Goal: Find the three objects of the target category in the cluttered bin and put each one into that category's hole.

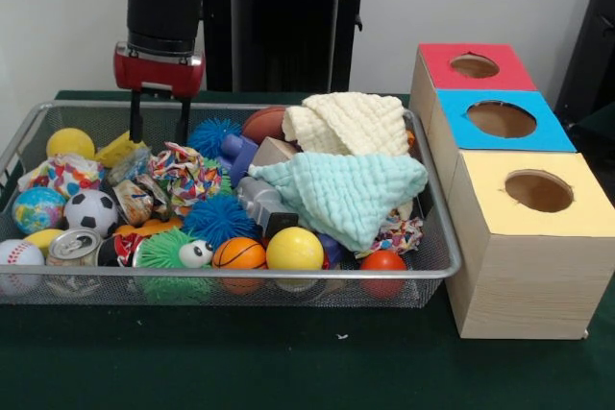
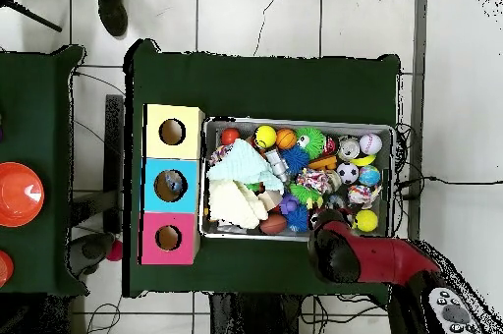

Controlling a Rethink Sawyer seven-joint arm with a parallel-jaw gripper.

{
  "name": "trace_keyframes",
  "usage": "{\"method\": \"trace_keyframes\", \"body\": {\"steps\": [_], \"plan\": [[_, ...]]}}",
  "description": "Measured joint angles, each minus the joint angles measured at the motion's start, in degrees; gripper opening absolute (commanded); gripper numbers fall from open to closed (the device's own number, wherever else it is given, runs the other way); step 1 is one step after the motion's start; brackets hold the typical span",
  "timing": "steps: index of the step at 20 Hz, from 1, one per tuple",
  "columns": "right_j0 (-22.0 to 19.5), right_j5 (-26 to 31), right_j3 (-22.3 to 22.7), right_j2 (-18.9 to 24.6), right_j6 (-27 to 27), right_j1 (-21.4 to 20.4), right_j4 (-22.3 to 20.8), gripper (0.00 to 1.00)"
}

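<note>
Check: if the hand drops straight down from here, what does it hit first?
Probably the clutter at the bin's far side: the hand points down, open, fingers already past the rim. Below sit a yellow toy and a crinkly wrapped ball. Which comes first is unclear; depth is hard to read.

The gripper (image 1: 158,120) hangs over the far left part of the wire bin (image 1: 437,237), jaws parted and empty, both fingers (image 1: 136,117) vertical. Just beyond the right finger lies a blue spiky ball (image 1: 213,135). Below the fingertips sits a crumpled patterned wrapper (image 1: 183,172). Outside the left finger rest a yellow ball (image 1: 70,143) and a yellow toy (image 1: 117,150).
</note>
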Motion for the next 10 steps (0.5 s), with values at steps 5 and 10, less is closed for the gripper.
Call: {"method": "trace_keyframes", "body": {"steps": [5,10], "plan": [[0.23,-0.65,-0.01,-0.13,0.00,0.81,0.00,1.00],[0.89,-0.75,-0.01,-0.42,0.00,0.84,0.00,1.00]]}}
